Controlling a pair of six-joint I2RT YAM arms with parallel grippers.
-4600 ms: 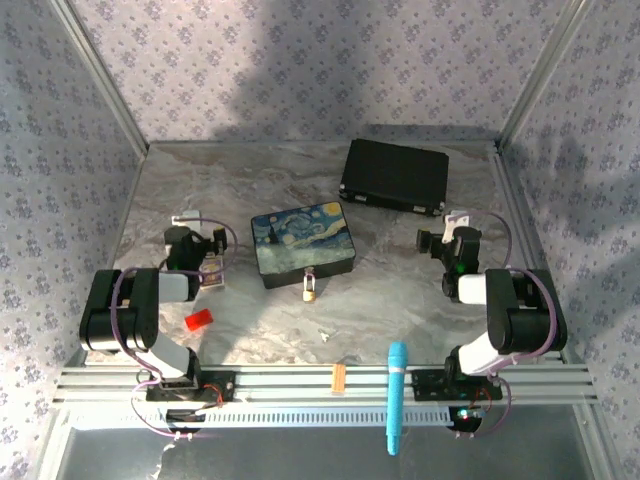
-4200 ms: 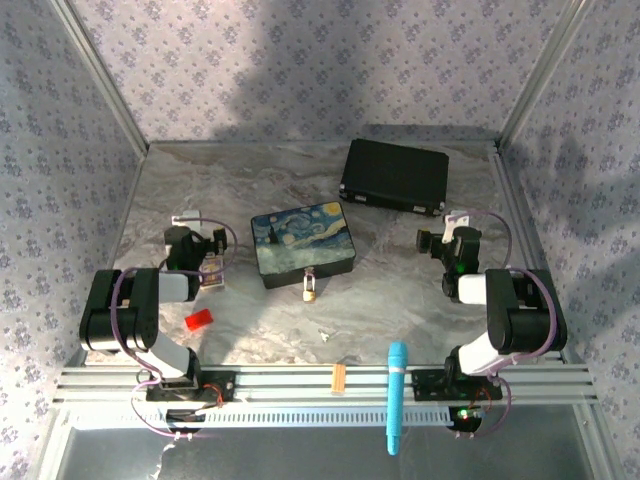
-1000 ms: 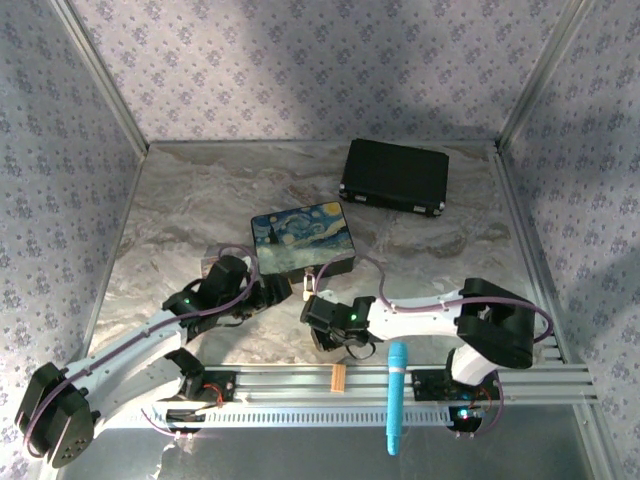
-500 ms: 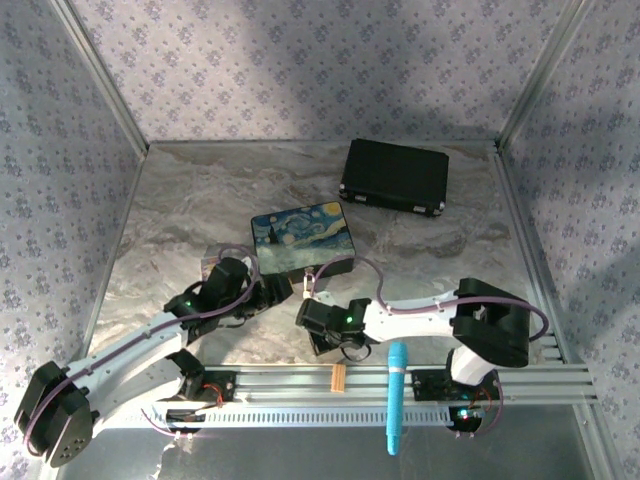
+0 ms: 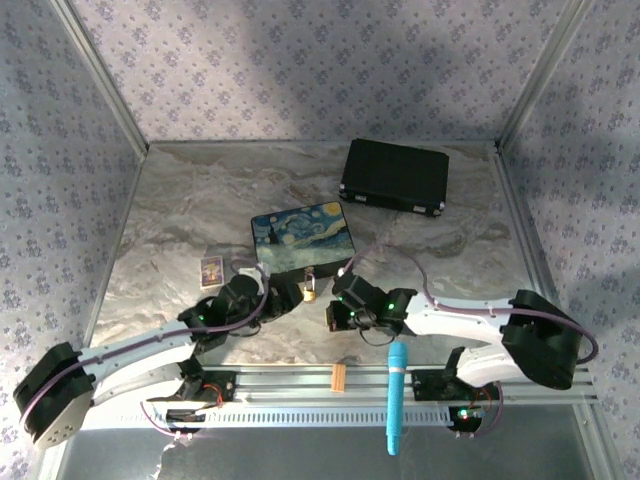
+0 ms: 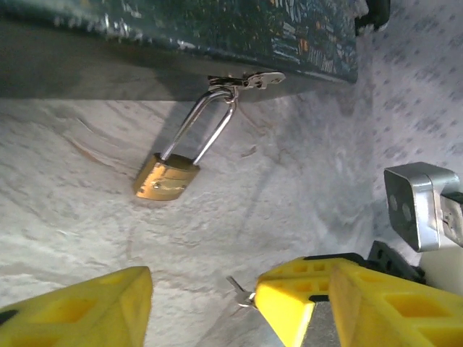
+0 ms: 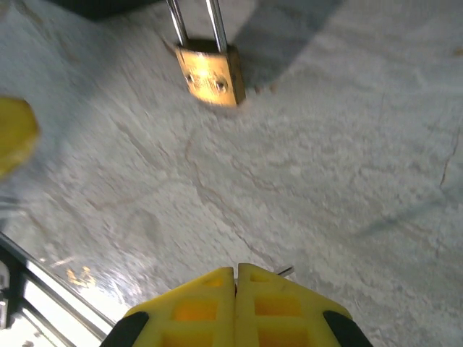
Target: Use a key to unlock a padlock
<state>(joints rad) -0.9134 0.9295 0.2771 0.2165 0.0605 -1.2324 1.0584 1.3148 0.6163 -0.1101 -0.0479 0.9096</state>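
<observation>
Marble tabletop [image 5: 180, 210]; right end effector [image 7: 236, 278] pinches the key [image 7: 285, 272], mostly hidden; left end effector [image 5: 287, 298] gapes empty.

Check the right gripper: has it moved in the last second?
Yes. From above, the right gripper has gone from the front rail toward the painted box, now beside the padlock.

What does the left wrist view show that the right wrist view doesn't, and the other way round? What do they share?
Left wrist view: the silver shackle of the small brass-bodied padlock looped through the metal hasp of the dark painted box, and the left gripper, jaws apart. Right wrist view: the metal rail at the table's edge. Both: the right gripper shut, a thin silvery key apparently pinched at its fingertips, and the padlock's body on the grey marbled table.
</observation>
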